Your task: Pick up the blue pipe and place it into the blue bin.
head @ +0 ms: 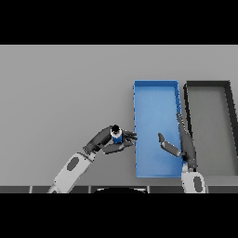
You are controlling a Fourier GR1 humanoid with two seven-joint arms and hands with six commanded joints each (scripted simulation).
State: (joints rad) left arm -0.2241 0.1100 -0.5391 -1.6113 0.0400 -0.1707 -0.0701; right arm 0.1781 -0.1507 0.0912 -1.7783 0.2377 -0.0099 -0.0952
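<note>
A: What is close to us?
B: The left robot hand (111, 142). Its fingers curl round the blue pipe (116, 135), just left of the blue bin (155, 93).
A: Which way does the pipe point?
B: It seems to stand on end; I see its dark top.
A: And the right robot hand (179, 144)?
B: It is over the bin with straight fingers, holding nothing.
A: What is farther off?
B: A black bin (208, 84) beside the blue one, on the grey surface (65, 83).

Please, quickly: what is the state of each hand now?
Left hand: fingers closed around the blue pipe.
Right hand: open, holding nothing, over the blue bin.
</note>
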